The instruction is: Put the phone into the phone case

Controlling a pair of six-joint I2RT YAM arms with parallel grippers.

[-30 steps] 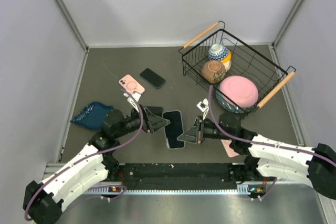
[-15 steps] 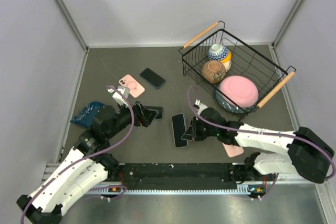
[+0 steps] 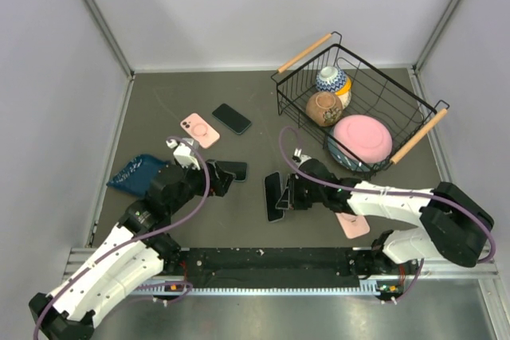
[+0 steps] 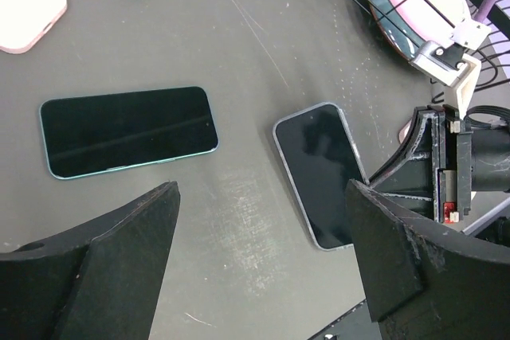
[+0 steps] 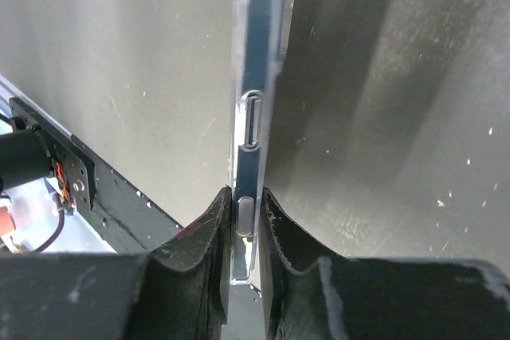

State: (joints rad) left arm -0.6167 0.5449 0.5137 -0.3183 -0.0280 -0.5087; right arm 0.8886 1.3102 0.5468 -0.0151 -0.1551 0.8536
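In basket (image 3: 280,97) sit bowls (image 3: 362,137); right gripper (image 5: 245,201) pinches case (image 5: 259,37).

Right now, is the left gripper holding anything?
No, the left gripper is open and empty, and the teal-edged phone lies flat on the table.
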